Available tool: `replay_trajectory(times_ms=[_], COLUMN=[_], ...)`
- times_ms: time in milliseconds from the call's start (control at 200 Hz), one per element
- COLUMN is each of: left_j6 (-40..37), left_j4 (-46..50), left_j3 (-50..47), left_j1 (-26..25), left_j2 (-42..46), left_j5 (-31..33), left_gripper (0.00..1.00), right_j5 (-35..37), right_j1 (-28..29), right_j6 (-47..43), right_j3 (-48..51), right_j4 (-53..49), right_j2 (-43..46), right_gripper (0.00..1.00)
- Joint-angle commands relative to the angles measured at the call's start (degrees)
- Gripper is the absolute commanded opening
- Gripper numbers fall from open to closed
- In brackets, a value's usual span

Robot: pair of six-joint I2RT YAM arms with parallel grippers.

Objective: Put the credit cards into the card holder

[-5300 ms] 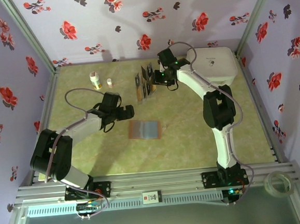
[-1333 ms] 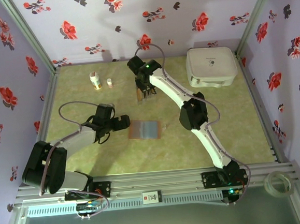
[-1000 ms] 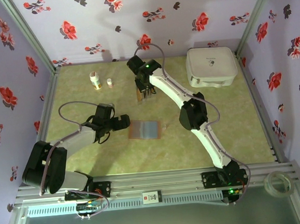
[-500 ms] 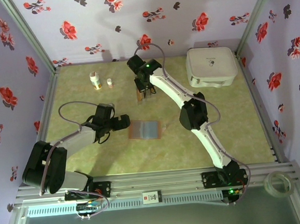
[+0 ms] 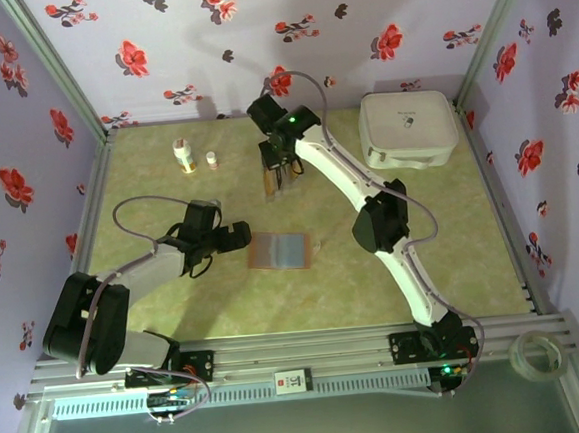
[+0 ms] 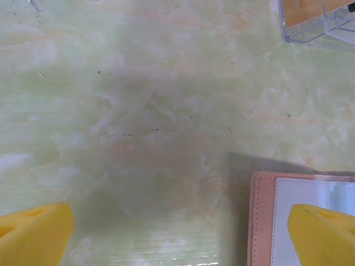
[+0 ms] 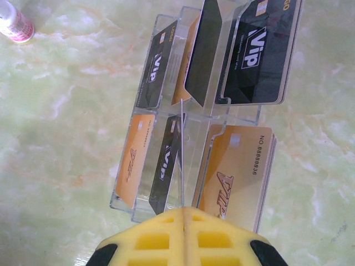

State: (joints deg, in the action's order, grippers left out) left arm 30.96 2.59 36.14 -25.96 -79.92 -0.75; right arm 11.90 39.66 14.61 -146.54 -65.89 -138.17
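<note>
The left end effector (image 5: 241, 236) sits over the bench (image 5: 175, 296), its jaws spread wide and empty, just left of the card holder (image 5: 278, 249). That holder lies open and flat mid-bench, with reddish-brown edging around a grey-blue lining. Farther back, the right end effector (image 7: 183, 211) is closed on a thin credit card (image 7: 181, 149) seen edge-on, above the clear card rack (image 7: 244, 113), whose slots hold black and gold VIP cards (image 7: 258, 52).

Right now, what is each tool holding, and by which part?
The right tool pinches a card by one edge; the left tool holds nothing.
</note>
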Motion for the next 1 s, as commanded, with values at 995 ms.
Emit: replay_trajectory(times_ms=[995], left_j6=[-0.8], left_j4=[4.6], left_j3=[1.2], left_j1=[-0.9], left_j2=[2.4], left_j5=[-1.4], left_gripper=[1.0], right_j5=[-6.0], right_j1=[0.3], right_j6=[4.6], right_j3=[19.4], right_j4=[10.1], right_j2=[19.0], right_gripper=[0.0])
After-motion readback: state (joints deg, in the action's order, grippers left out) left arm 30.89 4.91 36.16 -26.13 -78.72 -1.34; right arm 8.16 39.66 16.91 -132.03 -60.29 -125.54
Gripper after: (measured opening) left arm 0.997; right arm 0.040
